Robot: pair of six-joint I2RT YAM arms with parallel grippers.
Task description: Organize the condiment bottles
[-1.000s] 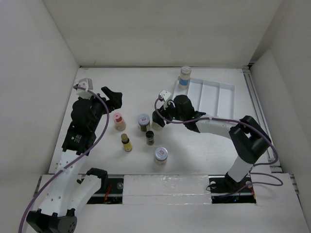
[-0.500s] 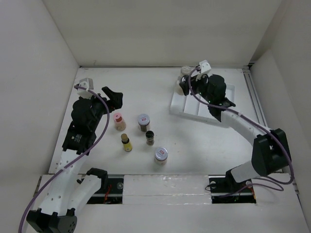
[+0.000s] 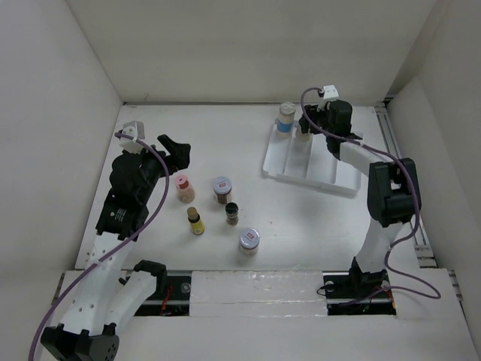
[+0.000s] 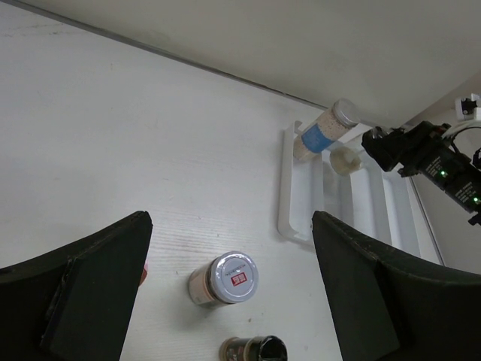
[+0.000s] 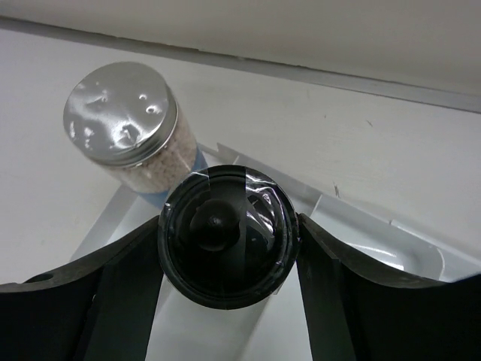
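Observation:
My right gripper [image 3: 307, 125] is shut on a dark-lidded bottle [image 5: 228, 235] and holds it over the far end of the white ridged tray [image 3: 331, 177]. A silver-lidded jar with a blue label [image 3: 285, 116] stands just left of it, also seen in the right wrist view [image 5: 128, 113]. On the table stand a pink bottle [image 3: 183, 186], a silver-lidded jar with a red label [image 3: 222, 186], a small dark jar [image 3: 232, 213], a yellow bottle [image 3: 195, 220] and another silver-lidded jar [image 3: 249, 239]. My left gripper [image 3: 177, 150] is open and empty, up and left of the pink bottle.
White walls close the table on the left, back and right. In the left wrist view the tray [image 4: 297, 188] lies beyond the red-labelled jar [image 4: 229, 277] and the dark jar [image 4: 255, 350]. The tray's right channels hold nothing.
My right arm has carried the dark-lidded bottle from the middle of the table to the far end of the tray, beside the blue-labelled jar. The left arm has not moved.

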